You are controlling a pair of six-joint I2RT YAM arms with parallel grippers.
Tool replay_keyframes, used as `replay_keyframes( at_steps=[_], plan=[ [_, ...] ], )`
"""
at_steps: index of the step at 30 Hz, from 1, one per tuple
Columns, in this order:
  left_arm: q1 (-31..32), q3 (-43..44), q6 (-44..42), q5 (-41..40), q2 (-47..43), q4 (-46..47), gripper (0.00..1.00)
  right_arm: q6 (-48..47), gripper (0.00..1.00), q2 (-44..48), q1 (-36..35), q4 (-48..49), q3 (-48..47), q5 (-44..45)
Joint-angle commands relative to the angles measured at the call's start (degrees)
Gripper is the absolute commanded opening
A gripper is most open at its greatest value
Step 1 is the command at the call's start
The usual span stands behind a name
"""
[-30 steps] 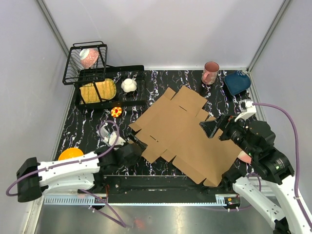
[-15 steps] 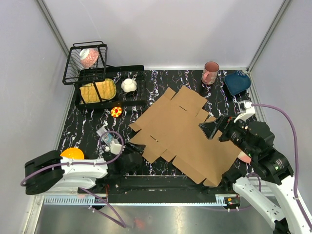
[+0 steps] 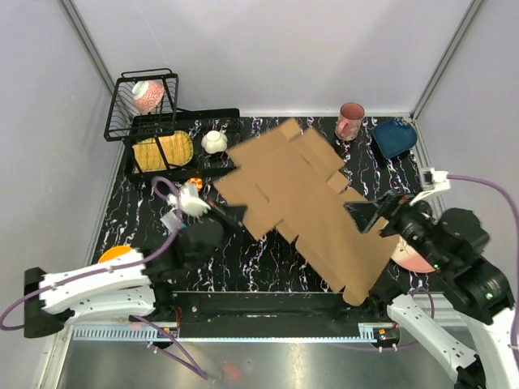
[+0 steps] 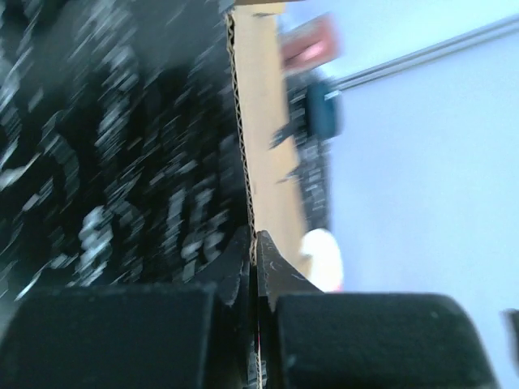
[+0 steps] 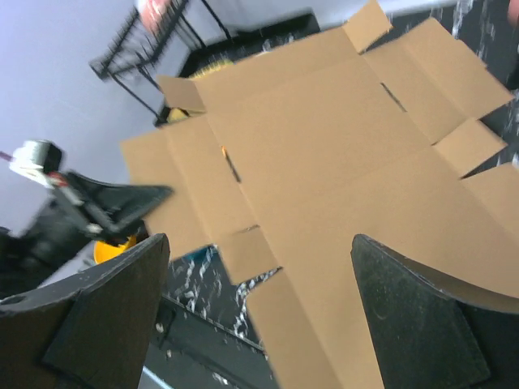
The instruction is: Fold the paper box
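The paper box [image 3: 300,194] is a flat brown die-cut cardboard sheet, lifted on its left side and slanting down to the table's near right. My left gripper [image 3: 235,215] is shut on the sheet's left edge. In the left wrist view the corrugated edge [image 4: 240,121] runs straight into the closed left gripper [image 4: 254,243]. My right gripper [image 3: 369,217] hovers open over the sheet's right part. In the right wrist view the sheet [image 5: 324,162] spreads below the wide right gripper [image 5: 258,243], nothing between its fingers. The left gripper [image 5: 122,198] shows there at the sheet's far edge.
A black wire rack [image 3: 142,101] and a black tray [image 3: 229,116] holding a yellow item [image 3: 162,150] and a white object [image 3: 214,142] stand at the back left. A pink mug [image 3: 350,120] and blue bowl [image 3: 395,136] sit back right. An orange object [image 3: 117,255] lies near left.
My left gripper closed on the sheet's left edge and rose with it. The sheet tipped up and swung toward the back left. The right arm drew slightly right and stayed open.
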State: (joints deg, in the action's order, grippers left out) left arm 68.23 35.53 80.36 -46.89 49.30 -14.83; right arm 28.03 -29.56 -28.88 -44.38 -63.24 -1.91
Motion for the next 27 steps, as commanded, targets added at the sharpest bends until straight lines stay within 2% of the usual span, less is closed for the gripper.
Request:
replay_keyframes(
  at_steps=[1,3,4,6,7,9,10,11,15,16,18,19,20,21,22,27],
  plan=[
    [-0.1,24.0,-37.1,-5.5,-4.2,-5.2,0.00,-3.4,1.00,-0.1,-0.3,-0.1,-9.2,3.3],
    [-0.1,33.2,-44.2,-2.6,-0.8,-9.5,0.00,-4.7,1.00,-0.6,-0.3,-0.4,-12.9,4.5],
    [-0.1,42.2,-49.6,-1.3,0.8,-14.6,0.00,-5.2,1.00,-0.6,-0.3,-0.5,-13.9,5.1],
    [-0.1,50.0,-53.6,4.4,4.8,-19.4,0.00,-6.0,1.00,-0.8,-0.3,-0.9,-16.2,5.9],
    [-0.1,56.3,-56.3,10.4,6.0,-23.6,0.00,-6.1,1.00,-0.8,-0.3,-1.0,-16.7,5.9],
    [-0.2,62.9,-58.7,17.8,8.7,-28.0,0.00,-5.8,1.00,-0.8,-0.3,-1.3,-17.8,5.6],
    [-0.2,64.3,-59.6,24.3,9.4,-29.2,0.00,-5.7,1.00,-0.5,-0.2,-1.4,-18.1,5.4],
    [-0.3,65.1,-59.8,27.2,9.8,-29.8,0.00,-5.4,1.00,-0.3,-0.3,-1.4,-18.0,5.1],
    [-3.7,62.1,-58.8,39.5,6.6,-27.6,0.00,-5.1,1.00,0.6,-0.2,-2.3,-18.5,4.9],
    [-7.5,60.8,-58.3,46.3,5.0,-26.8,0.00,-5.0,1.00,0.8,-0.3,-2.5,-18.8,4.8],
    [-12.1,57.0,-57.6,53.7,3.8,-24.6,0.00,-5.4,1.00,1.0,-0.2,-2.9,-19.1,4.8],
    [-18.0,55.6,-56.5,60.4,3.6,-24.3,0.00,-5.4,1.00,1.0,-0.3,-3.1,-19.4,4.9],
    [-21.2,54.2,-55.6,63.5,4.0,-24.0,0.00,-5.6,1.00,1.0,-0.3,-3.2,-19.5,4.9],
    [-24.3,51.1,-53.7,66.0,4.7,-23.8,0.00,-5.7,1.00,1.1,-0.3,-3.3,-19.4,5.0],
    [-30.3,49.3,-52.9,71.4,7.2,-23.8,0.00,-5.7,1.00,1.3,-0.3,-3.3,-18.8,5.1],
    [-40.3,37.2,-50.9,77.9,18.2,-14.6,0.00,-6.0,1.00,2.1,-0.3,-3.2,-15.0,5.6]
  ],
)
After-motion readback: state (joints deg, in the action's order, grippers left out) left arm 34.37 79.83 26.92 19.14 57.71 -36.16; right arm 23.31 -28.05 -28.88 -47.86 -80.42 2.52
